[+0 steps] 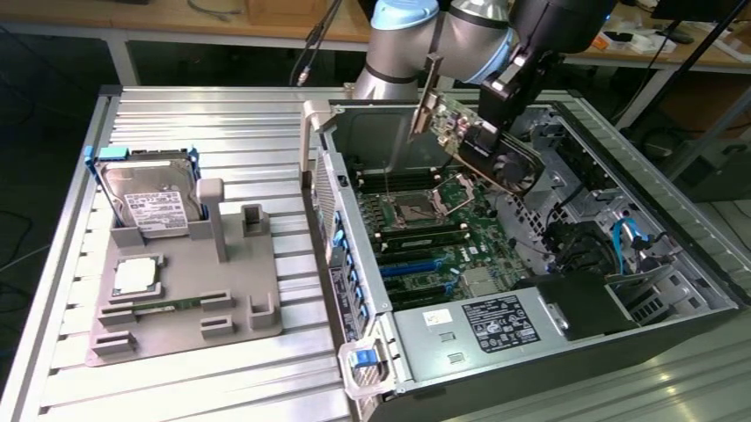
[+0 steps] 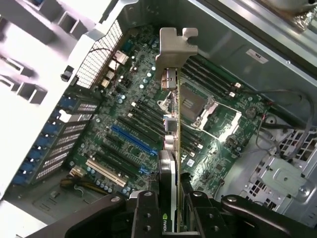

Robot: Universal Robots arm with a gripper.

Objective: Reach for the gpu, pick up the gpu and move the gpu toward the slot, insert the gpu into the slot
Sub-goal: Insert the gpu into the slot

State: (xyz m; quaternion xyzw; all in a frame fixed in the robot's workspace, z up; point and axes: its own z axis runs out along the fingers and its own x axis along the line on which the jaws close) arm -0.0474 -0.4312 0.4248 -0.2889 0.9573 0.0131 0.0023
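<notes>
My gripper is shut on the gpu, a dark card with a round black fan and a silver end bracket. It hangs tilted in the air above the open computer case, over the motherboard. In the wrist view the gpu shows edge-on between my fingers, its bracket pointing away from the camera. The blue slot lies on the board below and to one side of the card. In the exterior view the blue slots sit nearer the case's back than the card does.
The case walls and a drive cage ring the board. A power supply fills the case's near end. At the exterior view's left a grey fixture carries a hard drive, a processor and a memory stick.
</notes>
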